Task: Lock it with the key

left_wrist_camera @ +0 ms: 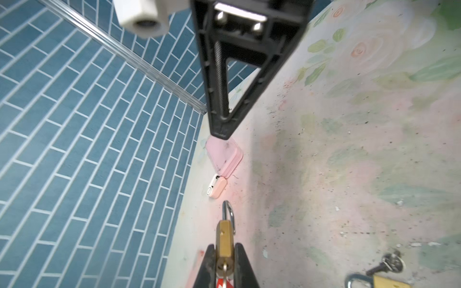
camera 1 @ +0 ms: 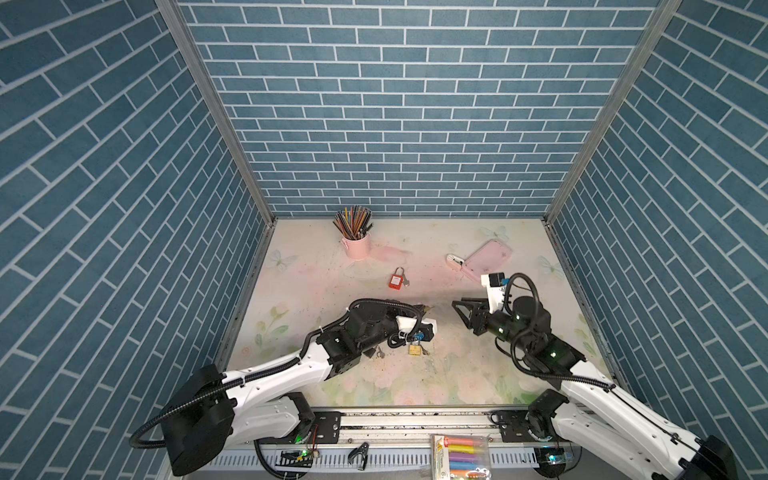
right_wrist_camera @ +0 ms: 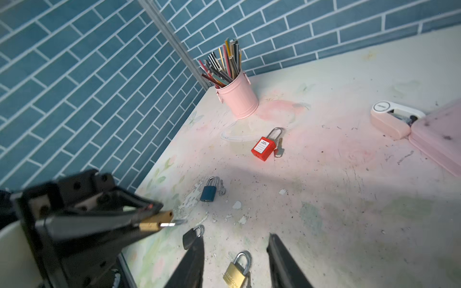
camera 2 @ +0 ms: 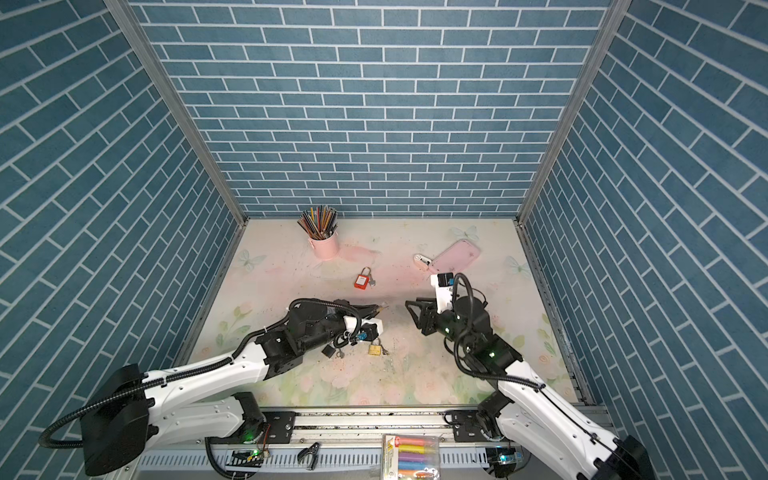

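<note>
My left gripper (left_wrist_camera: 225,247) is shut on the body of a small brass padlock (left_wrist_camera: 225,238), holding it off the table. Its steel shackle (left_wrist_camera: 229,212) points away from the wrist. A silver key (left_wrist_camera: 225,271) sits in the keyhole at the lock's near end. In both top views this gripper (camera 1: 424,308) (camera 2: 380,308) hovers mid-table. My right gripper (camera 1: 459,305) (right_wrist_camera: 235,236) faces it across a short gap, open, with nothing between its fingers. From the right wrist view the held padlock (right_wrist_camera: 156,220) shows at the tips of the left fingers (right_wrist_camera: 139,212).
On the table lie a second brass padlock (camera 1: 414,349) (right_wrist_camera: 235,273), a black padlock (right_wrist_camera: 190,238), a blue padlock (right_wrist_camera: 208,192), a red padlock (camera 1: 396,280) with a key (right_wrist_camera: 279,149) beside it, and loose keys (camera 1: 379,353). A pink pencil cup (camera 1: 357,245) and a pink case (camera 1: 488,257) stand further back.
</note>
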{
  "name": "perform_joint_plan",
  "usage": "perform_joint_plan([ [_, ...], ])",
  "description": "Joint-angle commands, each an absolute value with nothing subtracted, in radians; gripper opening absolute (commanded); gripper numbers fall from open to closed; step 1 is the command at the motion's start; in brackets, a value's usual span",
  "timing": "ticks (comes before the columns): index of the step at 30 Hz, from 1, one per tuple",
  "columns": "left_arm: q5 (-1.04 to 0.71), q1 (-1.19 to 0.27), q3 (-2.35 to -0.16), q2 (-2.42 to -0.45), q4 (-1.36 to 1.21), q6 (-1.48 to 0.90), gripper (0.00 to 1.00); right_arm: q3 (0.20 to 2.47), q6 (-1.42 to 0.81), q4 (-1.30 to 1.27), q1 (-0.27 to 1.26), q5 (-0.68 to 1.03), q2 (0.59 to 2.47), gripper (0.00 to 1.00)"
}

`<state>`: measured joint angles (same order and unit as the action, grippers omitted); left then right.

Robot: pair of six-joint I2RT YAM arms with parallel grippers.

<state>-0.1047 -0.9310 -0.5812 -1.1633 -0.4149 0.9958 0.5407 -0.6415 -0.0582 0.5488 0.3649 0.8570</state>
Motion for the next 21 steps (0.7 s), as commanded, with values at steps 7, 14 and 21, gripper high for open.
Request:
perform_joint_plan([
  [7,0.102,-0.992,-0.513,-1.232,-0.686,1.324,0.00,0.538,-1.060,-0.070,0.352,0.927,0.939,0.43],
  [14,0.005,-0.993,-0.566,-1.262,-0.560,1.208,0.00,0.514,-1.137,-0.190,0.351,1.043,0.991,0.38],
  [21,-0.350,-0.928,-0.778,-1.307,-0.167,0.790,0.00,0.491,-0.764,-0.151,0.360,0.725,0.781,0.40],
])
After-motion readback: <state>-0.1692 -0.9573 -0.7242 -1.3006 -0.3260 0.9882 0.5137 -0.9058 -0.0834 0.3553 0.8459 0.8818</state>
